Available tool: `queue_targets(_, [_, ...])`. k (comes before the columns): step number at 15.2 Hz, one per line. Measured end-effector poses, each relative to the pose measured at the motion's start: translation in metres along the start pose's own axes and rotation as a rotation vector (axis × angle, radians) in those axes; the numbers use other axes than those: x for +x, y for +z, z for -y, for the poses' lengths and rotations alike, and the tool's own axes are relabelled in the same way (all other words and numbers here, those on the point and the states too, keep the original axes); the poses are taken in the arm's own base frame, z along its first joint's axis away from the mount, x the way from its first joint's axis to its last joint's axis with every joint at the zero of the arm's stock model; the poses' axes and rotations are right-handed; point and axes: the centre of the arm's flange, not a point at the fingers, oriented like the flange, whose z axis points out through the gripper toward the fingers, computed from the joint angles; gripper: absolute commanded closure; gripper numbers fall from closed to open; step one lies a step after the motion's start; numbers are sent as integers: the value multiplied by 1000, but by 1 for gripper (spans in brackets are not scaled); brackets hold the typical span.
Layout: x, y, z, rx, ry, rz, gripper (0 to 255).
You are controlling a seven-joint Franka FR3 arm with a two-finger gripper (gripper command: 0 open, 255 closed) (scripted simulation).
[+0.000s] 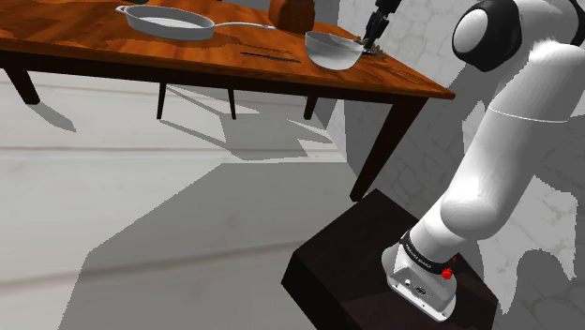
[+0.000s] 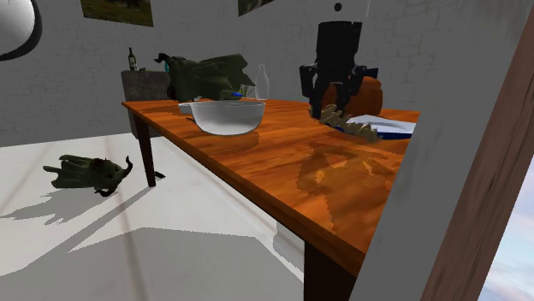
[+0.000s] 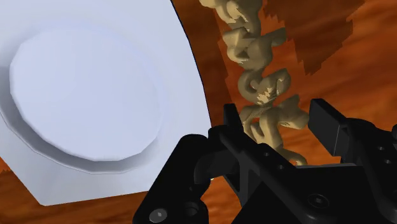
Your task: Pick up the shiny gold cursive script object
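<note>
The gold cursive script object [image 3: 262, 86] lies flat on the wooden table [image 2: 291, 162], a knobbly chain of letters. In the second exterior view the script [image 2: 353, 126] stretches away from the gripper [image 2: 332, 111] toward that view's right. My black gripper [image 3: 277, 118] is down at the table over one end of the script, open, with one finger on each side of the letters. The fingers [image 3: 326, 121] stand close to the gold without clasping it. In the shoulder view the gripper [image 1: 373, 42] sits low just right of the bowl.
A pale round bowl [image 1: 333, 50] stands right beside the gripper, and a flat white plate lies close to one finger. A long-handled pan [image 1: 167, 21] and a brown rounded object [image 1: 292, 12] sit farther back. The table's corner [image 1: 441, 92] is close by.
</note>
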Motion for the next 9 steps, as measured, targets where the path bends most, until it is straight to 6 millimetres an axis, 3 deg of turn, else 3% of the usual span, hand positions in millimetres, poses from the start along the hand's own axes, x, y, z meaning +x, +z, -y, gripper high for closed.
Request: queue_targets(9, [6, -46, 0, 0, 0, 0, 255])
